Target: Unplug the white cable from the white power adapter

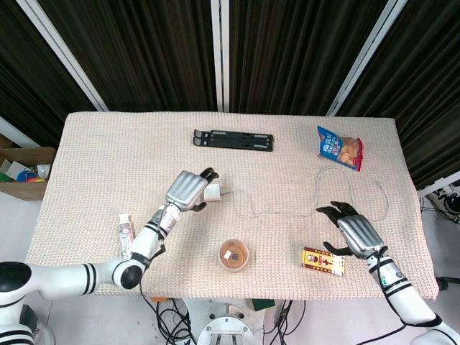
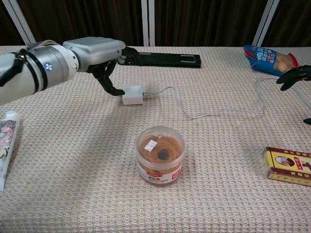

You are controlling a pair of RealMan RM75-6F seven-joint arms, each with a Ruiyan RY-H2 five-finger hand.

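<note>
The white power adapter lies mid-table, partly hidden by my left hand in the head view. The white cable is plugged into its right side and runs right in a loop. My left hand hovers right over the adapter's left end, fingers apart, a fingertip by the prongs; it holds nothing. The same hand in the head view covers the adapter's left part. My right hand is open at the right, near the cable loop, only its fingertips showing in the chest view.
A round tub of rubber bands stands in front of the adapter. A black folding stand lies at the back, a snack bag at back right, a red-and-yellow box at front right, a tube at left.
</note>
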